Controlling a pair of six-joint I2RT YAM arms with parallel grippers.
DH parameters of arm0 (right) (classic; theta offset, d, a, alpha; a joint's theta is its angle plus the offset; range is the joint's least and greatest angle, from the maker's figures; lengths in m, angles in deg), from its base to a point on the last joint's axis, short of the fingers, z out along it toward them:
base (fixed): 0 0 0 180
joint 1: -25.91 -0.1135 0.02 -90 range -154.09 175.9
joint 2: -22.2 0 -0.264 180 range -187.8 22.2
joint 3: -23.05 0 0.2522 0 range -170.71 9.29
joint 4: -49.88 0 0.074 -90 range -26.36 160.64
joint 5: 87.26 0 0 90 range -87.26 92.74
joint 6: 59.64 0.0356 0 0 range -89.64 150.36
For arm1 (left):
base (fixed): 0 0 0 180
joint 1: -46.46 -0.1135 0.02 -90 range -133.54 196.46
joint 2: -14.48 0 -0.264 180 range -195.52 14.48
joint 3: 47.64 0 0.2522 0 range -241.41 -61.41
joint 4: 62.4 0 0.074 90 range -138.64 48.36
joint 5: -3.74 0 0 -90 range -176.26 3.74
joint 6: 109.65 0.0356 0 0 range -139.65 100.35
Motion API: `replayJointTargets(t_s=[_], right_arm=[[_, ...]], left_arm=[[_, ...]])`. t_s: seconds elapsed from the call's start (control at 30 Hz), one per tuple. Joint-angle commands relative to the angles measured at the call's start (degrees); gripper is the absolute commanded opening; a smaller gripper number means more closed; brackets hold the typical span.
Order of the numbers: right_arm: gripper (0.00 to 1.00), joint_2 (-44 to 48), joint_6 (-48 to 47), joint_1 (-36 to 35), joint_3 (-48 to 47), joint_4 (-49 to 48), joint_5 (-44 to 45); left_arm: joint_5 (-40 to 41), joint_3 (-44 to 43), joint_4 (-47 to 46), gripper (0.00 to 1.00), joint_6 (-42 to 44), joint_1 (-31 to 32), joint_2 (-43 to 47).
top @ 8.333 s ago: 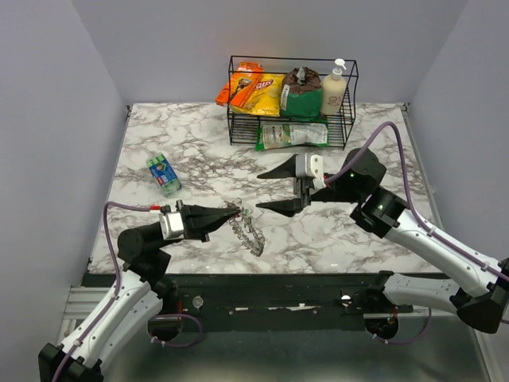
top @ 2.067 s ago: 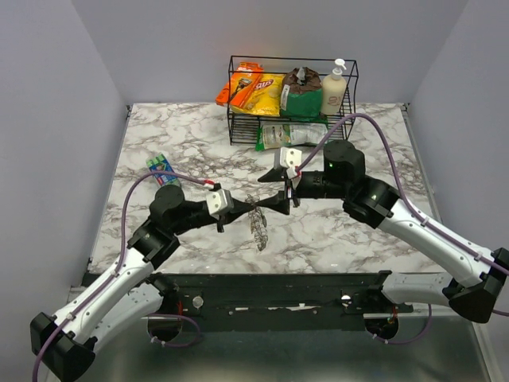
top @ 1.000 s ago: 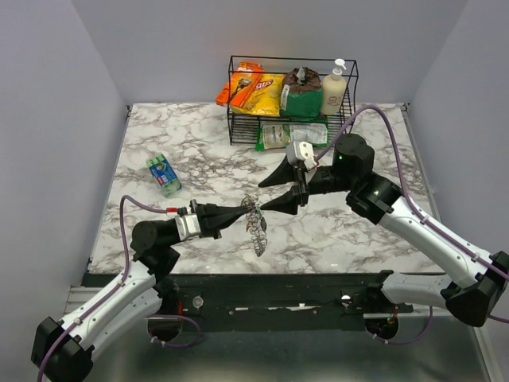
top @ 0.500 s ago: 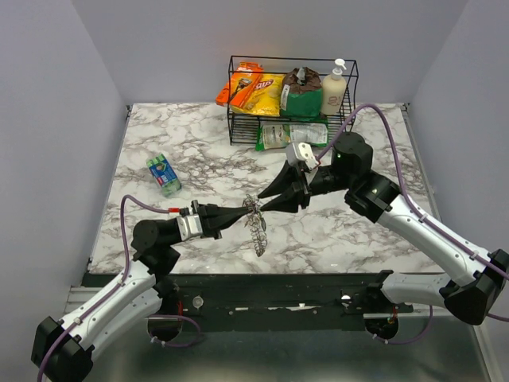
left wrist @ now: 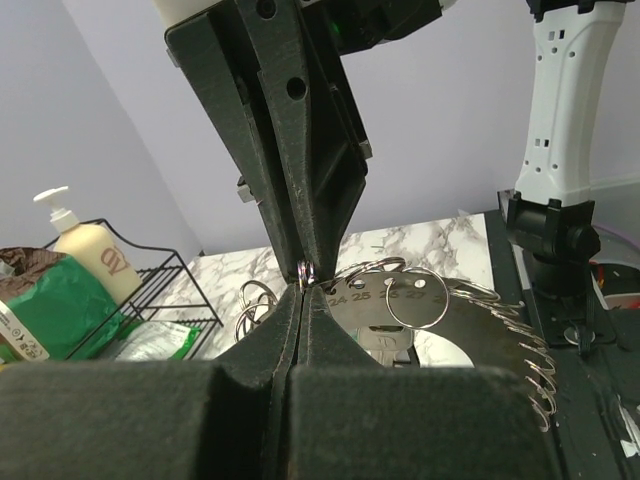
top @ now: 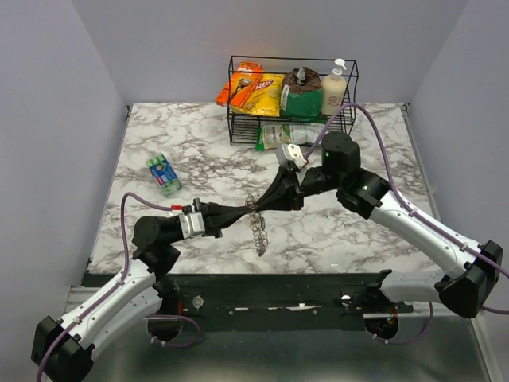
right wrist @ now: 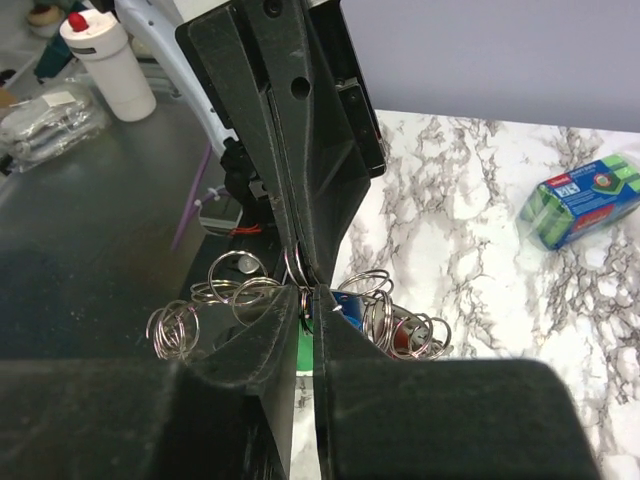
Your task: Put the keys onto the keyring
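The keyring is a silvery toothed disc with many small split rings, hanging above the marble table between both arms. My left gripper is shut on a ring at its top edge; the left wrist view shows the numbered disc just beyond the tips. My right gripper meets it tip to tip, its jaws closed to a narrow slit on a ring. Behind the right fingers hang keys with a blue head, a red head and a green head.
A black wire rack at the back holds chip bags and a soap bottle. A green packet lies in front of it. A green-blue pack lies at the left of the table.
The right gripper was open beside the keyring; it has moved down-left to the left gripper's tips and closed. The left gripper still holds the keyring lifted.
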Motion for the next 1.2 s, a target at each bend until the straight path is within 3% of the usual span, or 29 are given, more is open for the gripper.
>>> replayJointTargets(t_s=[0.0,0.2,0.3,0.5,0.77,1.17], right_arm=[[0.17,2.2,-1.23,-0.31,-0.39,0.93,2.77],[0.19,3.34,-1.93,-0.22,1.1,1.11,3.74],[0.3,3.69,-2.19,-0.22,1.54,1.11,4.62],[0.3,3.96,-2.55,-0.22,1.72,1.02,4.45],[0.06,2.73,-2.37,-0.22,1.54,1.28,3.3],[0.04,-0.08,-2.63,-0.31,0.4,4.62,3.31]], left_arm=[[-0.48,-2.78,-1.98,0.0,1.05,0.29,1.13],[-0.48,-2.96,-1.98,0.0,1.23,0.2,1.05],[-0.48,-3.13,-1.98,0.0,1.23,0.29,1.13],[-0.74,-3.49,-1.63,0.0,1.05,0.2,1.13],[-1.01,-3.75,-1.81,0.0,0.79,0.29,1.31],[-3.03,-3.93,-4.0,0.0,-0.97,0.29,0.87]])
